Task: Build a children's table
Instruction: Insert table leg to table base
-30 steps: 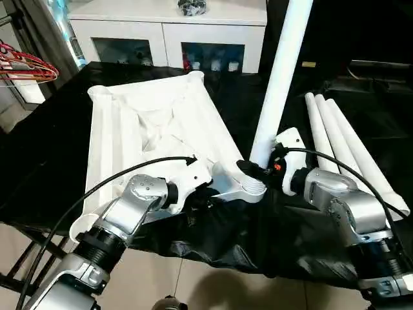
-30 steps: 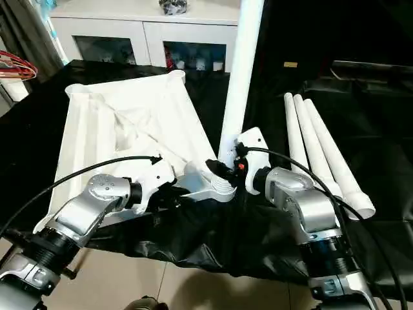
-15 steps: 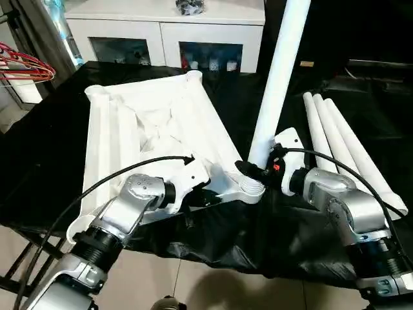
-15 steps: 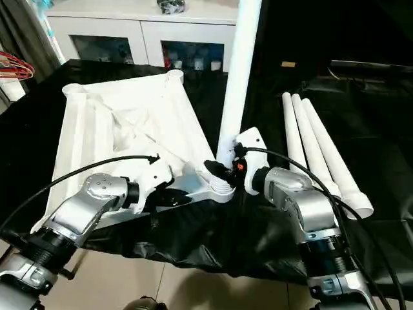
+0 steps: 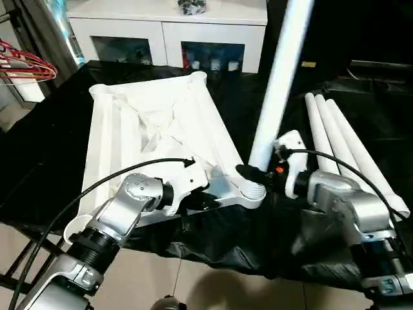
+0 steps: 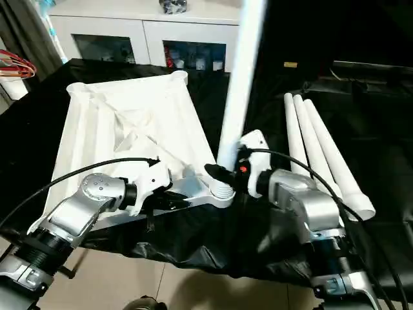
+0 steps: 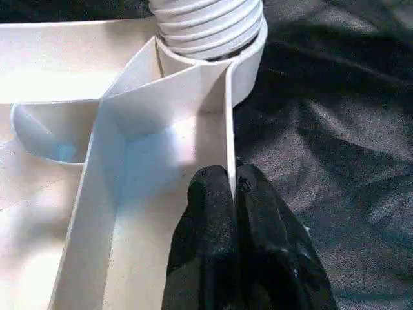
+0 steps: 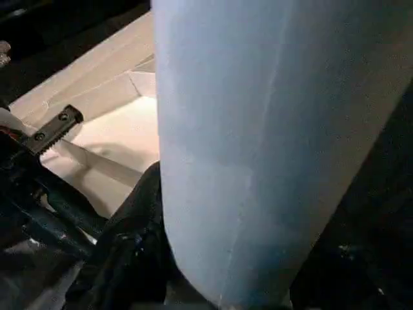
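The white tabletop (image 5: 148, 129) lies underside up on the black cloth, ribs showing. My left gripper (image 7: 233, 184) is shut on its thin side rim, just short of the near right corner socket (image 5: 248, 192). One white leg (image 5: 277, 84) stands nearly upright in that ribbed socket and runs past the top of the head view. My right gripper (image 5: 253, 172) is shut around the leg's lower end, one black finger (image 8: 139, 213) pressed to its side. Three more legs (image 5: 342, 148) lie side by side on the cloth to the right.
The black cloth (image 5: 39, 168) covers the work table and sags over its near edge above the tiled floor. A white glass-door cabinet (image 5: 168, 32) stands behind. Red hangers (image 5: 26, 64) hang at the far left.
The upright leg now looks blurred with motion in my right gripper. Both grippers keep their holds. The whole picture has shifted slightly.
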Controlling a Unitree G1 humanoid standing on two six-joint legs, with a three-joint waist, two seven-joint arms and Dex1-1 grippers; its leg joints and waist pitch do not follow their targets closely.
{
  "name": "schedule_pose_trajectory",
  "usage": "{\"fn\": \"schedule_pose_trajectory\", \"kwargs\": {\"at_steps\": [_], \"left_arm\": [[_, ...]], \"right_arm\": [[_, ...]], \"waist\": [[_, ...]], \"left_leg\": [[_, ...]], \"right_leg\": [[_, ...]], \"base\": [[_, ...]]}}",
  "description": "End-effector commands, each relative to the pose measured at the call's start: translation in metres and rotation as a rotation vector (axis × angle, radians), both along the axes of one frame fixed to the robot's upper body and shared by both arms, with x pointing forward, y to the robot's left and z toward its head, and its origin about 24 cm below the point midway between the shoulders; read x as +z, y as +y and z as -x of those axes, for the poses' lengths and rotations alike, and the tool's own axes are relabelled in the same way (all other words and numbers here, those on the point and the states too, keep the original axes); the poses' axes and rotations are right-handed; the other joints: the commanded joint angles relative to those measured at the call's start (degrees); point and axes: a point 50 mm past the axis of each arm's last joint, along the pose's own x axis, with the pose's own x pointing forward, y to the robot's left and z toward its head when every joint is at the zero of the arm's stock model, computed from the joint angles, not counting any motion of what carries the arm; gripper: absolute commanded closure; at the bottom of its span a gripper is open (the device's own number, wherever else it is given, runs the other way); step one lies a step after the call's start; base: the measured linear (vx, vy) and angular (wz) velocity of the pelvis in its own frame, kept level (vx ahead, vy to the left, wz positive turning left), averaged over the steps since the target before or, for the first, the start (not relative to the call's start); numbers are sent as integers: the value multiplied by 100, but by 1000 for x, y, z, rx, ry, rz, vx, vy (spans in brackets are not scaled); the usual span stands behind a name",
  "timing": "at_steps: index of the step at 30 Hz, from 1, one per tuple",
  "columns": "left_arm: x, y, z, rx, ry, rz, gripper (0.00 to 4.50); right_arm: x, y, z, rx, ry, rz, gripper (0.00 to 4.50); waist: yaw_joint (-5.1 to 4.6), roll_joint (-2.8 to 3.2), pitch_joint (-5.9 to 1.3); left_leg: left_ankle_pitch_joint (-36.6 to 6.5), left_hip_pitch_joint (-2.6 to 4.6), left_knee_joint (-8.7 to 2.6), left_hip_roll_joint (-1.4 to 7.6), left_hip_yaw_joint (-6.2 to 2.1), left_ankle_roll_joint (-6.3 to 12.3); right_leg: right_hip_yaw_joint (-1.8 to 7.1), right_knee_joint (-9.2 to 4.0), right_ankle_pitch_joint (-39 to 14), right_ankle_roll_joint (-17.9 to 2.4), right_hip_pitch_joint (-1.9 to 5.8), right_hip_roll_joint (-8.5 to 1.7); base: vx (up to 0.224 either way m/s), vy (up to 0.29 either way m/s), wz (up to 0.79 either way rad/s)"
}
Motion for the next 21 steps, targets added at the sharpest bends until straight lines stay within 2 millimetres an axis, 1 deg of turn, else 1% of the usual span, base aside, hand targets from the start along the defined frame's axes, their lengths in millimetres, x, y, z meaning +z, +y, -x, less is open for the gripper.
{"fn": "schedule_pose_trajectory", "kwargs": {"at_steps": [1, 3, 6, 7, 8, 10, 11, 12, 14, 19, 20, 21], "left_arm": [[-1, -5, 5, -62, 23, -2, 450], [-2, -4, 2, -43, 18, -6, 450], [-2, -3, 0, -25, 19, -3, 450], [-2, -3, -1, -22, 16, -3, 450], [-1, -3, -2, -15, 12, -1, 450], [-1, -2, -3, -7, 9, 0, 450], [-1, -2, -4, 0, 6, -2, 450], [-1, -2, -5, 3, 5, -3, 450], [-2, -3, -7, 17, 1, -6, 450], [-2, -3, -9, 23, -2, -7, 450], [-2, -3, -10, 27, -5, -8, 450], [-2, -3, -10, 29, -6, -8, 450]], "right_arm": [[-6, -13, 3, -62, 18, 8, 259], [-11, -17, 8, -93, 21, -4, 259], [-16, -20, 11, -127, 26, -27, 259], [-17, -20, 12, -133, 26, -33, 259], [-19, -20, 14, -149, 25, -46, 259], [-21, -21, 16, -165, 26, -59, 259], [-24, -21, 18, -182, 26, -72, 259], [-25, -21, 20, -191, 24, -80, 259], [-29, -20, 25, -209, 20, -101, 259], [-32, -17, 33, -192, 4, -71, 259], [-33, -15, 35, -176, -9, -34, 259], [-33, -14, 36, -170, -14, -21, 259]], "waist": [[3, -42, -409], [10, -45, -409], [29, 2, -395], [29, -5, -394], [27, 18, -389], [26, 2, -391], [22, 26, -389], [27, 22, -382], [34, 15, -379], [54, 26, -372], [64, 118, -362], [54, 53, -365]], "left_leg": [[-707, 134, -374, 260, -72, 65], [-739, 136, -382, 262, -78, 47], [-996, 152, -404, 261, -89, -42], [-1031, 158, -407, 266, -87, -53], [-1116, 157, -417, 269, -94, -93], [-1144, 157, -420, 272, -94, -111], [-1134, 150, -428, 267, -104, -124], [-1177, 160, -429, 267, -96, -120], [-1277, 159, -444, 269, -104, -133], [-1371, 155, -468, 277, -111, -140], [-1420, 158, -466, 277, -121, -171], [-1456, 168, -475, 277, -113, -178]], "right_leg": [[176, -397, -33, -1285, 248, -415], [168, -392, -41, -1301, 250, -413], [170, -425, -322, -1272, 238, -422], [173, -437, -375, -1258, 233, -424], [175, -439, -483, -1249, 230, -429], [180, -446, -502, -1227, 228, -431], [173, -438, -423, -1218, 231, -421], [178, -456, -469, -1208, 216, -423], [181, -472, -649, -1154, 218, -431], [187, -494, -892, -1057, 210, -439], [193, -496, -956, -1029, 184, -441], [192, -519, -983, -982, 195, -430]], "base": [[0, 0, 0], [0, 0, 0], [0, 0, 0], [0, 0, 0], [0, 0, 0], [0, 0, 0], [0, 0, 0], [0, 0, 0], [0, 0, 0], [0, 0, 0], [0, 0, 0], [0, 0, 0]]}}
